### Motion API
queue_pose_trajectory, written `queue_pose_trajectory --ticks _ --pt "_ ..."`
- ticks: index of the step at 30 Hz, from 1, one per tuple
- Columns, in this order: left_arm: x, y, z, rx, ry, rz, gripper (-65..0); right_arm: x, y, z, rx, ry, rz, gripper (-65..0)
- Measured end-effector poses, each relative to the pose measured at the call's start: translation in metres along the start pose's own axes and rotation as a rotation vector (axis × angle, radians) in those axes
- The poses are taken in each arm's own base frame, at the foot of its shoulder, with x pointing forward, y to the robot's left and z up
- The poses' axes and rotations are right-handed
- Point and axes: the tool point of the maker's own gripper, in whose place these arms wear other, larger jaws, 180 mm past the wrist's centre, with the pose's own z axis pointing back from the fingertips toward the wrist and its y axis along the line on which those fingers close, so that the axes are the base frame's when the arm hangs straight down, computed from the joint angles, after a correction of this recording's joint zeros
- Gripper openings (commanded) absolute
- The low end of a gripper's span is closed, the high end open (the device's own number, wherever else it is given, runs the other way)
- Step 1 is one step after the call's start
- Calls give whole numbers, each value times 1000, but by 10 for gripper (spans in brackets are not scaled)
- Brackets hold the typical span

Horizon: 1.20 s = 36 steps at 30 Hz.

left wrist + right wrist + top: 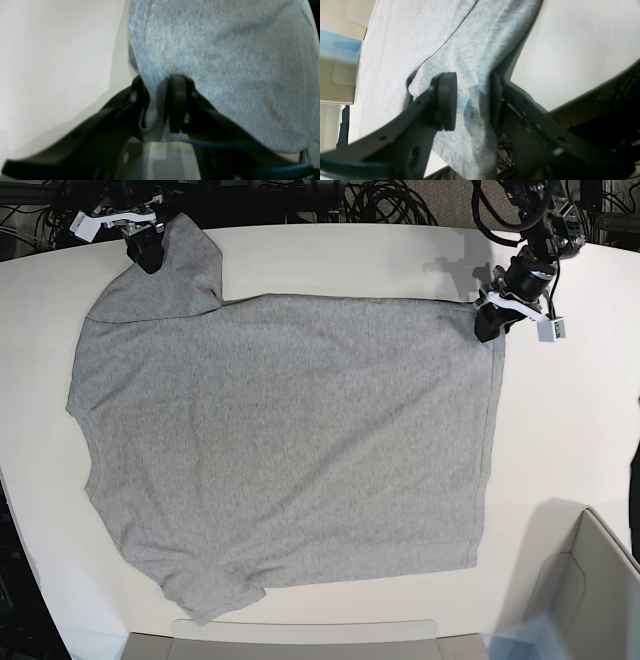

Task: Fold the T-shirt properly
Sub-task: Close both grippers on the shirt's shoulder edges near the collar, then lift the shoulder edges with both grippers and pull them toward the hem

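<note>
In the left wrist view, the left gripper (160,105) has a fold of the grey T-shirt (225,62) between its part-open fingers, not yet closed on it, beside the white table (55,62). In the right wrist view, the right gripper (472,100) has its part-open fingers around bunched cloth of the T-shirt (470,50), not yet closed on it. In the base view, the T-shirt (290,440) lies spread flat on the table (570,430), the right gripper (148,252) at a sleeve, the left gripper (490,325) at a hem corner.

No legible text, labels, brands or numbers in any view. T-shirt (290,440) lies plain heather-grey side up on table (570,440); no lettering showing on visible face. White tags near both wrists in base view too small to read. Small white patch low right in right wrist view: marks too blurred to make out.
</note>
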Motion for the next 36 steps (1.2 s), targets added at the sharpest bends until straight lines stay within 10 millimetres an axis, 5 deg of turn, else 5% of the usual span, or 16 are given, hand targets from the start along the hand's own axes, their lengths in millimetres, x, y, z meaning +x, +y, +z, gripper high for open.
queue_pose_trajectory --ticks 3,8,18,36 --pt "0 0 0 0 0 0 -493 -5 4 -4 15 33 -2 -469" --pt "-2 2 0 6 8 4 -650 -20 15 -16 45 150 -20 -650" --pt "-10 8 9 17 26 5 -650 -25 16 -7 46 219 -27 -650" --pt "-19 71 68 190 8 47 -650 6 -21 33 -117 192 12 -650"
